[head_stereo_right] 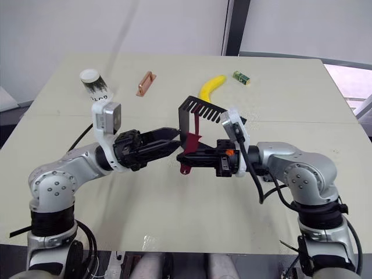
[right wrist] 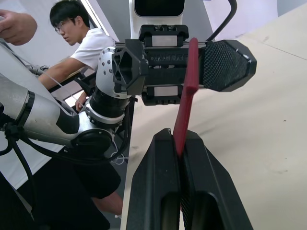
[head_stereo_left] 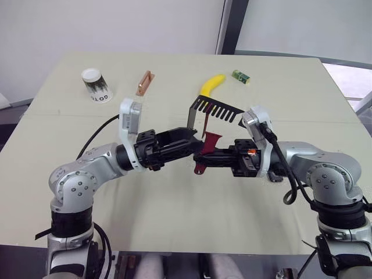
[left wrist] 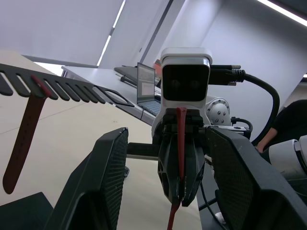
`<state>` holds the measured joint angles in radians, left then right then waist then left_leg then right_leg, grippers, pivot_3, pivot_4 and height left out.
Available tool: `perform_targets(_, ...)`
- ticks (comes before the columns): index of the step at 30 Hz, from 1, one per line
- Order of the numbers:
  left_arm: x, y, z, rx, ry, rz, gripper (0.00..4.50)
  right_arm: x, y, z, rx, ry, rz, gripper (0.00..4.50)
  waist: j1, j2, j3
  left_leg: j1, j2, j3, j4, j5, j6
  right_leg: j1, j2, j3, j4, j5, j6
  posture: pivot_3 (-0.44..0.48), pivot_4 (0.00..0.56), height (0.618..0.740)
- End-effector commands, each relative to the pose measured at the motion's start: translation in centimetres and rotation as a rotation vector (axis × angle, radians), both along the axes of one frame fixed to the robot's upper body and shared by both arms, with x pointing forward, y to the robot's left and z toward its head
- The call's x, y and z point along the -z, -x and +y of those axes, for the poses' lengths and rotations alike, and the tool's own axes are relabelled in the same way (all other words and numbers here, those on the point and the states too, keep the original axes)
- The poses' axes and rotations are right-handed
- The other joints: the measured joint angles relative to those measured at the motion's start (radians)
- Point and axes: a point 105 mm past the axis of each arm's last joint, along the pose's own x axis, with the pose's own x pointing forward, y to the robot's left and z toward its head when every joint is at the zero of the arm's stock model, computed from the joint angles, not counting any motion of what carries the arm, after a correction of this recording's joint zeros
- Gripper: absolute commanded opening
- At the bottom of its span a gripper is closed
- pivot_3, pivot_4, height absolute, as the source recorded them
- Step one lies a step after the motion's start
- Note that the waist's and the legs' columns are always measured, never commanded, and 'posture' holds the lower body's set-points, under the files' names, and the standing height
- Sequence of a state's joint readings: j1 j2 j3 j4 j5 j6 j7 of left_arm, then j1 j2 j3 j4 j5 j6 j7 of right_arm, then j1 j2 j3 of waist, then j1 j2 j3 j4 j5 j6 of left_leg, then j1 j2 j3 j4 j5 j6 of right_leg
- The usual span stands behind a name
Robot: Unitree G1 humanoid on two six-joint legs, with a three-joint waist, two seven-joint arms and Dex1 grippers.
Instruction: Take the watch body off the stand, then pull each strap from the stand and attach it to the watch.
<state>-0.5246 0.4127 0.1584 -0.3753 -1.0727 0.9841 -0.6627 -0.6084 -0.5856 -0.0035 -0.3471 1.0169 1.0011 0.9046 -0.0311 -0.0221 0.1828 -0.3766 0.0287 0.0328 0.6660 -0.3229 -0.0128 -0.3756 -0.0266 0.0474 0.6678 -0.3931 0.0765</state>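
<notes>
The black stand is upright at the table's middle, and one maroon strap hangs from its comb-slotted arm. My right gripper is shut on the other maroon strap, holding it just in front of the stand above the table. My left gripper faces it from the left, open, with its two fingers spread on either side of the right gripper's tip and the held strap. The watch body lies on the table, partly hidden behind my right arm.
At the back of the table lie a white paper cup, a copper bar, a banana and a small green block. A person sits off to the side behind me.
</notes>
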Motion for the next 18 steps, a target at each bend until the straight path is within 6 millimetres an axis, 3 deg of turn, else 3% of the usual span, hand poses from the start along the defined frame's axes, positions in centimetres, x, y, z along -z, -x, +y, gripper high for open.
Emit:
perform_targets(1,-0.8,0.3,-0.5,0.032,0.021,-0.023,2.72,-0.9,0.4,0.3,-0.039,-0.031,-0.030,0.00,-0.001,0.000,0.000,0.000,0.000,0.000,0.000,0.000,0.000,0.000,0.000,0.000,0.000,0.000,0.000,0.000,0.150,0.740)
perform_targets(11,-0.9,0.6,-1.1,0.075,0.031,-0.001,2.72,-0.9,0.3,0.6,-0.042,-0.039,-0.026,0.00,0.000,0.000,0.000,0.000,0.000,0.000,0.000,0.000,0.000,0.000,0.000,0.000,0.000,0.000,0.000,0.000,0.150,0.740)
perform_targets(14,-0.6,0.5,-1.4,0.094,0.014,0.019,1.89,-0.9,0.2,0.7,-0.037,-0.039,-0.034,0.00,0.000,0.000,0.000,0.000,0.000,0.000,0.000,0.000,0.000,0.000,0.000,0.000,0.000,0.000,0.000,0.000,0.150,0.740)
perform_targets(18,-0.6,0.6,-1.5,0.112,-0.001,0.033,1.89,-1.0,0.3,0.9,-0.039,-0.035,-0.045,0.00,-0.001,0.000,0.000,0.000,0.000,0.000,0.000,0.000,0.000,0.000,0.000,0.000,0.000,0.000,0.000,0.000,0.150,0.740)
